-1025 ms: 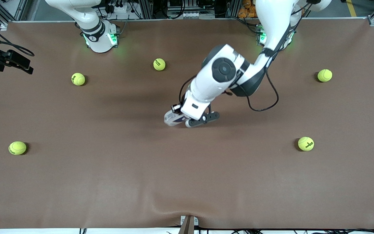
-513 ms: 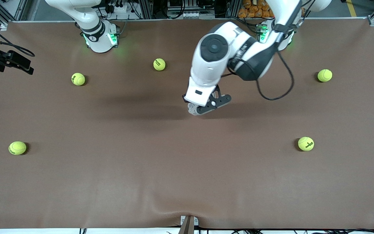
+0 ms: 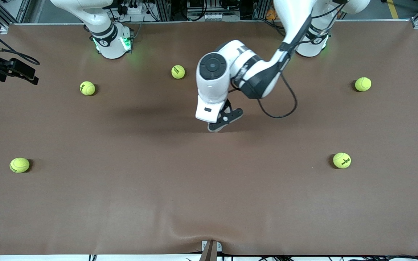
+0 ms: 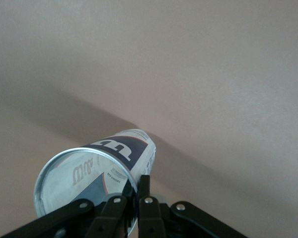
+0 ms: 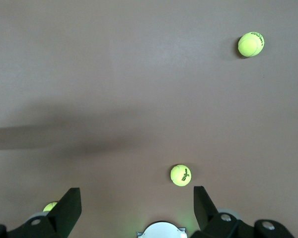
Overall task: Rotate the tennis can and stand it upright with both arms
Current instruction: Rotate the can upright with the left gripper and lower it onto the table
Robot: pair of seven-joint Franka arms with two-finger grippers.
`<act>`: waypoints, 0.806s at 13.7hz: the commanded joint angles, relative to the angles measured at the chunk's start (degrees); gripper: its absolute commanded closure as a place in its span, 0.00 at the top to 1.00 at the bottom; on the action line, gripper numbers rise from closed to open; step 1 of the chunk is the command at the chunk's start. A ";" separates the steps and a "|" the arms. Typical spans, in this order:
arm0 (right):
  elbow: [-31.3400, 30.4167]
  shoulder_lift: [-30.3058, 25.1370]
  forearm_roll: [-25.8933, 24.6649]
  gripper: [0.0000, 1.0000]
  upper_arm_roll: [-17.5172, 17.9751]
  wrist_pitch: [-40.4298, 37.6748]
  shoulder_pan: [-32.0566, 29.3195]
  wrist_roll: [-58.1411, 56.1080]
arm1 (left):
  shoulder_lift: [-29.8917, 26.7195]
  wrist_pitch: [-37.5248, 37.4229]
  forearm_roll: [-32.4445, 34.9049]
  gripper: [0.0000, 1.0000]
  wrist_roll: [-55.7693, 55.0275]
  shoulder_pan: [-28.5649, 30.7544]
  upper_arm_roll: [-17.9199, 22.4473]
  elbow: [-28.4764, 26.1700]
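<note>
desk [image 3: 122, 203]: brown, fills frame | tennis balls: upper centre [image 3: 178, 71]; upper left [image 3: 87, 88]; lower left edge [image 3: 19, 165]; upper right [image 3: 363, 84]; right of centre, lower [image 3: 341, 160] | black right gripper [image 3: 9, 69]: left edge, upper

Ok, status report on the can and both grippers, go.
Left gripper shut on tennis can, mid-table, can tilted, not upright. Right gripper open, arm waiting at its end of the table. Tennis balls scattered, none blocking.
</note>
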 commanded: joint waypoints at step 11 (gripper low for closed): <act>0.30 1.05 -0.57 1.00 -0.45 0.54 -0.96 -0.87 | 2.87 0.03 1.49 0.34 -6.04 -9.65 9.09 1.48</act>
